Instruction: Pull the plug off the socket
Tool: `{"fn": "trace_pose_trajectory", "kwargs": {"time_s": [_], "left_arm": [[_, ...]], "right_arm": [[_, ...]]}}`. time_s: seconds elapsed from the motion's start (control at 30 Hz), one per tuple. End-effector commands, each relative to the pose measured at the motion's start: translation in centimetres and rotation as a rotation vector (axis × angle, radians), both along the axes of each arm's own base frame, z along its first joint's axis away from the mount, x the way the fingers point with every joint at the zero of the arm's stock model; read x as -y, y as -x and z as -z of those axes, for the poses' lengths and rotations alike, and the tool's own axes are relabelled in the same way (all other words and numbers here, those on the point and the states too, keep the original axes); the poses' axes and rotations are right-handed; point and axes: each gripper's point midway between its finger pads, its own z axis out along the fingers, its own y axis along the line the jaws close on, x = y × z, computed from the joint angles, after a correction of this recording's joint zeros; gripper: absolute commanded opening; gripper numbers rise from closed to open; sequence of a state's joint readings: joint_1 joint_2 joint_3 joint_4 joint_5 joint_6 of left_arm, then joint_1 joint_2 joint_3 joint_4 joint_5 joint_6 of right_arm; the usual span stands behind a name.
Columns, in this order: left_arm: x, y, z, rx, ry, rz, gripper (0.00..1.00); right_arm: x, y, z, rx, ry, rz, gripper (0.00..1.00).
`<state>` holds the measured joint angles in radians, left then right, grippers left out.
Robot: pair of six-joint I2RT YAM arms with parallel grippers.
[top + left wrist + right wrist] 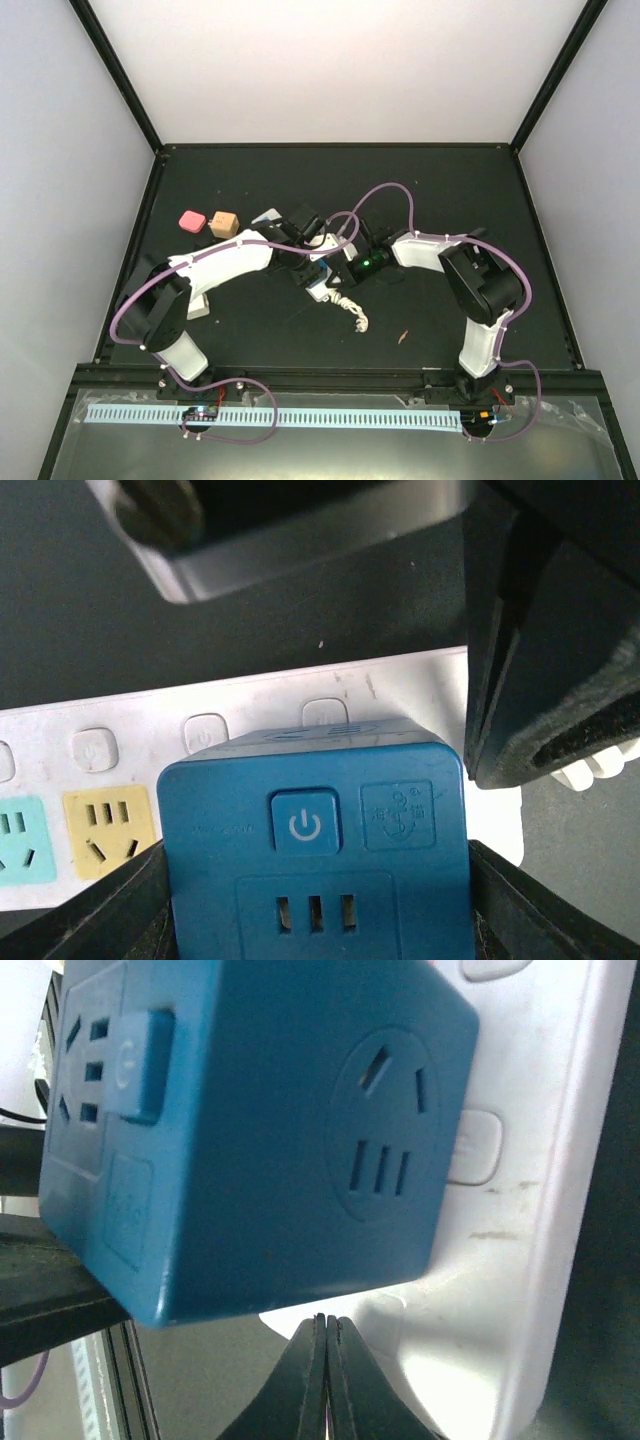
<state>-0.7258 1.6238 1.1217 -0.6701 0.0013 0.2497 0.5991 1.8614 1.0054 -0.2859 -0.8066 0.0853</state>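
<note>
Where the left wrist view looks down, one blue cube plug point(318, 820) sits seated in the socket point(250, 705), a single white strip. The left end effector point(318, 925) clamps the plug's two side faces, fingers point(90, 920) flush against them. Judged rigid, light, smooth plastic: hold the flat flanks and pull straight to spare the pins. Two outlet faces show, teal and yellow.

Right wrist view: the right end effector point(326, 1345) is fully closed and empty, tips over the strip beside the plug.

Top view: both arms meet mid-tabletop point(450, 190). One coiled cord point(356, 318), one pink block point(191, 220) and one tan block point(223, 223) are counted.
</note>
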Motion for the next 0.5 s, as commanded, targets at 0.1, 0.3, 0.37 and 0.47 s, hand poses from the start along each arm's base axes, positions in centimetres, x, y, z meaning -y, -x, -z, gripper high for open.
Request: {"fn": "trace_pose_trajectory", "kwargs": {"time_s": [0.1, 0.3, 0.37, 0.47], "left_arm": [[1.4, -1.7, -1.3, 0.057, 0.079, -0.023, 0.35], [1.8, -1.4, -3.1, 0.063, 0.122, -0.005, 0.35], [2.0, -1.5, -4.3, 0.08, 0.144, -0.003, 0.35], [2.2, -1.8, -6.2, 0.121, 0.174, -0.007, 0.35]], "right_arm": [[0.2, -0.1, 1.8, -0.056, 0.059, 0.059, 0.02], [1.0, -0.2, 5.1, -0.095, 0.153, 0.082, 0.01], [1.4, -0.2, 6.0, -0.101, 0.183, 0.087, 0.01], [2.1, -0.4, 7.3, -0.097, 0.246, 0.098, 0.01]]}}
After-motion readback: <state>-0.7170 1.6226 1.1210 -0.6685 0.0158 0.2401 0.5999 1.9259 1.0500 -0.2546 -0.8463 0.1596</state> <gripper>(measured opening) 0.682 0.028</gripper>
